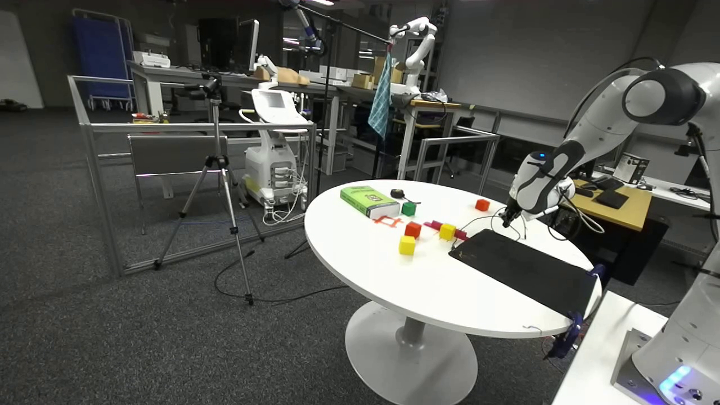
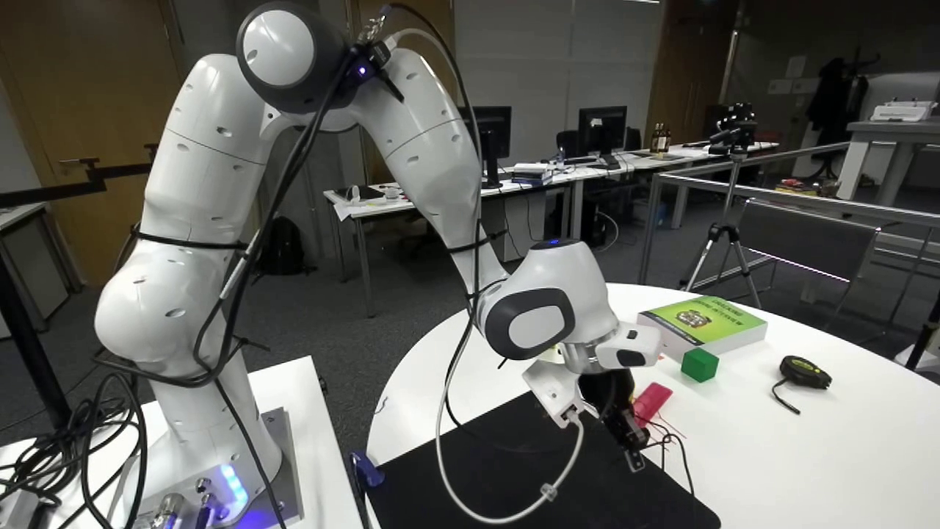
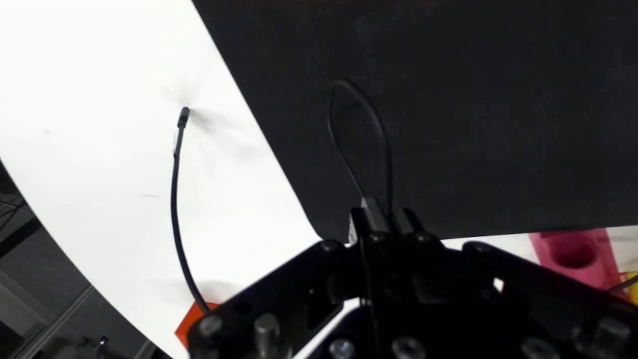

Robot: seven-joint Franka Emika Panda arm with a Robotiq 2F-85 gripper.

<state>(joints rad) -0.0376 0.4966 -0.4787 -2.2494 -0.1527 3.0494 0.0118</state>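
Observation:
My gripper point(image 3: 390, 215) is shut on a thin black cable point(image 3: 388, 164), which rises in a loop above the fingertips in the wrist view. In an exterior view the fingertips point(image 2: 635, 459) hang low by the edge of the black mat point(image 2: 514, 470), with cable strands point(image 2: 687, 459) beside them. A black plug end point(image 3: 184, 115) rests on the white table to the left in the wrist view; whether it belongs to the held cable I cannot tell. That length runs down past a red cube point(image 3: 192, 324), partly hidden by the gripper. A pink holder point(image 3: 573, 254) lies past the mat's edge.
On the round table point(image 1: 360, 264) are a green book point(image 1: 368, 199), a green cube point(image 1: 409, 208), a tape measure point(image 1: 397, 193), two red cubes point(image 1: 413, 229) and two yellow cubes, the nearer cube point(image 1: 407, 245) standing apart. Blue clamps point(image 1: 571, 332) grip the table edge at the mat.

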